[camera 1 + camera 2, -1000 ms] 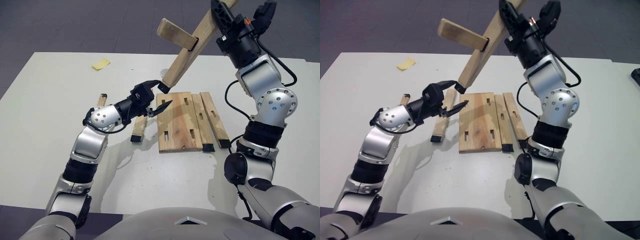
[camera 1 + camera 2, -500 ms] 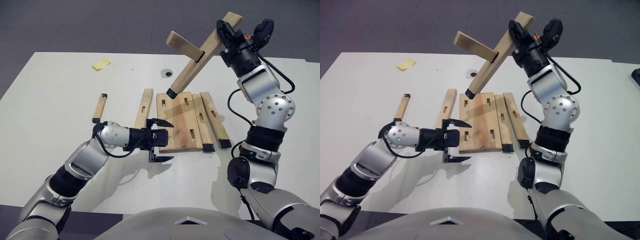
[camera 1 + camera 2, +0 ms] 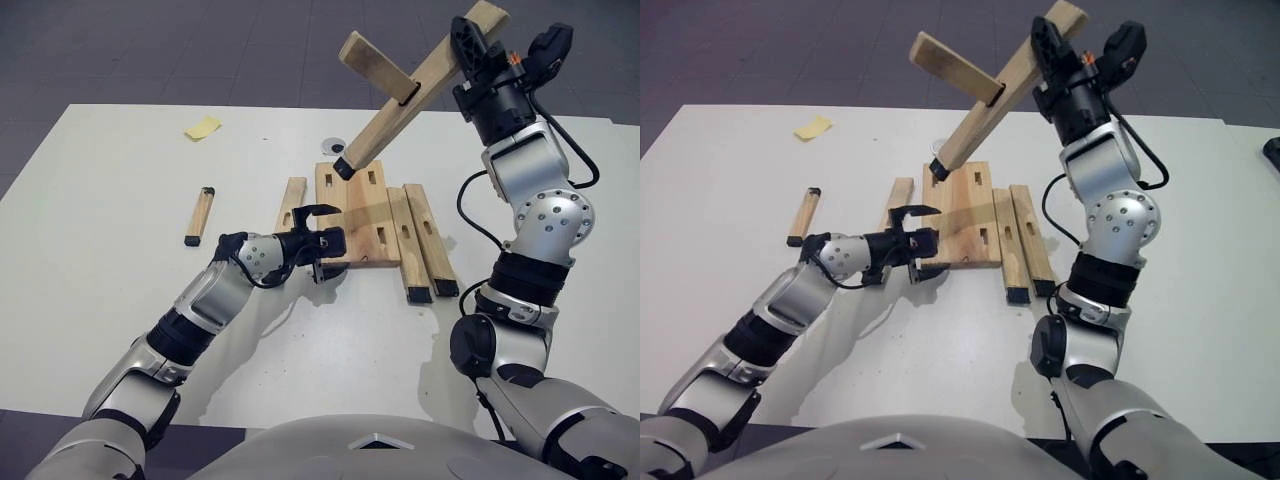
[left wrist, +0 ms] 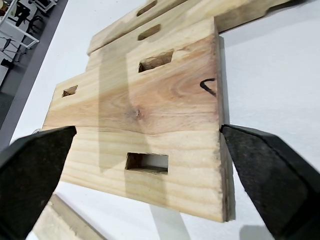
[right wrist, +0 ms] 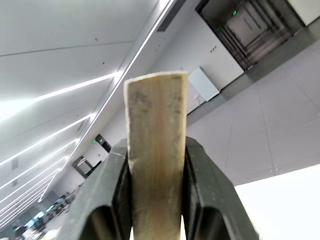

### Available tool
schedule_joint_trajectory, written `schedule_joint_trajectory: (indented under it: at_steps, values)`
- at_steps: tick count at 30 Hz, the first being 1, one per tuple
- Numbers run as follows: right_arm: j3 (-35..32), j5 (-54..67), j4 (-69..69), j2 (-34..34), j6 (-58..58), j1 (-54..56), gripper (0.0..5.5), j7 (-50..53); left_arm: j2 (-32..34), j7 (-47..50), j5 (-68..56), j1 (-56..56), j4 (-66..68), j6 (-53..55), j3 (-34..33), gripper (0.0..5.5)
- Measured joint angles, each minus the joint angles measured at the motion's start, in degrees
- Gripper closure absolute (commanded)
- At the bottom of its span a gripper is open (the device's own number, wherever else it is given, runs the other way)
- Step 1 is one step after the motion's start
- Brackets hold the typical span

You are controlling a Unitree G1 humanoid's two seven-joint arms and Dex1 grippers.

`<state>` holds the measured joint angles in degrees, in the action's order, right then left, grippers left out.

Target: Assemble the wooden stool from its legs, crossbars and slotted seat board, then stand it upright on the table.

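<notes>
My right gripper (image 3: 480,62) is shut on a wooden leg (image 3: 405,105) held high and slanted over the table's far side. A crossbar (image 3: 373,64) is plugged into the leg, whose black-capped foot hangs just above the far edge of the slotted seat board (image 3: 362,215). The right wrist view shows the leg's end (image 5: 156,150) clamped between the fingers (image 5: 112,195). My left gripper (image 3: 322,246) is open at the board's left near corner. In the left wrist view the board (image 4: 145,105) lies between my black fingers (image 4: 35,170).
Two slotted legs (image 3: 420,245) lie side by side right of the board, and a third (image 3: 290,203) lies on its left. A short crossbar (image 3: 198,216) rests farther left. A yellow note (image 3: 202,127) and a round grommet (image 3: 333,146) sit towards the far edge.
My left arm came down and turned, ending by the board's left near corner. The board has shifted away from me. The right arm moved the leg slightly.
</notes>
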<state>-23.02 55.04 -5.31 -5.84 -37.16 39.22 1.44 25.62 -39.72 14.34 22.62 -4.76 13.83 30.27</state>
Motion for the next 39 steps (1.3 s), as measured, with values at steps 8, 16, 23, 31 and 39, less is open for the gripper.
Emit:
schedule_joint_trajectory:
  at_steps: [8,16,23,31,39]
  values:
    - [0.86,-2.94,-1.46,0.25,3.65,-1.46,4.48,1.33,-7.10,0.99,-6.67,1.90,-1.14,2.33,-4.53,0.10]
    - [10.30,-20.64,-11.97,-2.20,8.00,-13.59,4.48,2.29,-10.86,5.39,-31.89,3.26,-19.92,23.07,-32.78,0.10]
    - [10.49,-22.54,-19.01,1.76,8.67,-21.13,4.48,6.80,-16.75,30.18,-39.83,6.55,-10.00,20.29,-59.41,0.10]
    - [7.84,-21.54,-19.23,5.16,9.46,-22.56,4.48,9.13,-22.49,39.64,-38.10,6.35,-3.81,10.56,-58.33,0.10]
    - [7.60,-21.33,-17.08,7.84,11.13,-24.56,4.48,9.06,-22.80,41.45,-37.67,6.64,0.12,5.56,-55.22,0.10]
